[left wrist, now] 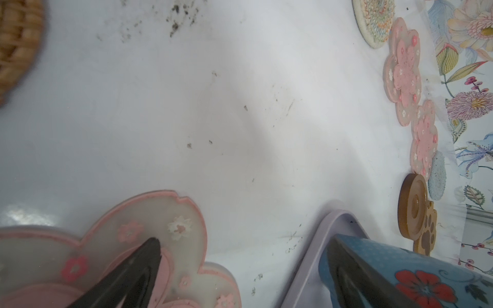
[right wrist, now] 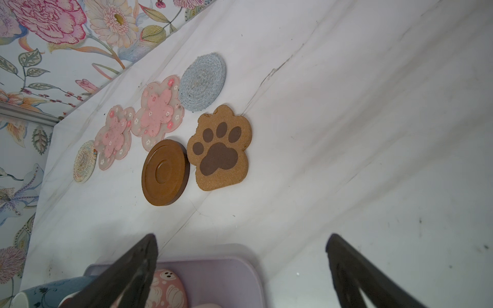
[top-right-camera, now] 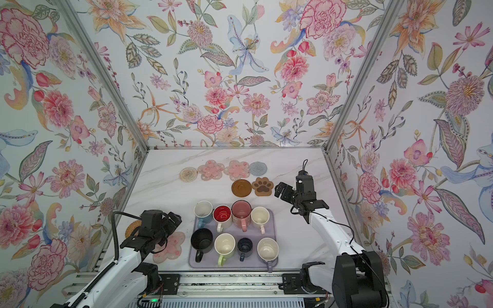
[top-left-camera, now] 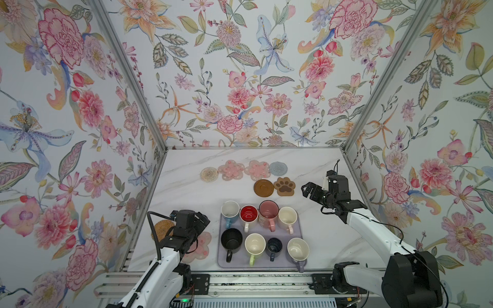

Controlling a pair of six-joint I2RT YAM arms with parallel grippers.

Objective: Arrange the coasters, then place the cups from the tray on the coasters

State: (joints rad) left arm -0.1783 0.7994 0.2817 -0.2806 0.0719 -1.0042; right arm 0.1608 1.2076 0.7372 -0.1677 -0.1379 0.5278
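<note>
6 coasters (top-left-camera: pixel 263 187) arranged far back; pink flower coaster (top-left-camera: pixel 204 244) and tan woven coaster (top-left-camera: pixel 160 228) lie unplaced by my left gripper (left wrist: pixel 244 238); it and my right gripper (right wrist: pixel 242 236) gape wide, empty; 8 cups (top-left-camera: pixel 231 240) stand on the tray (top-left-camera: pixel 237 264).

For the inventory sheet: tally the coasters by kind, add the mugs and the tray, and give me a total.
Pink flower coasters: 3
Woven round coasters: 3
Brown disc coaster: 1
Paw-print coaster: 1
Mugs: 8
Tray: 1
Total: 17
</note>
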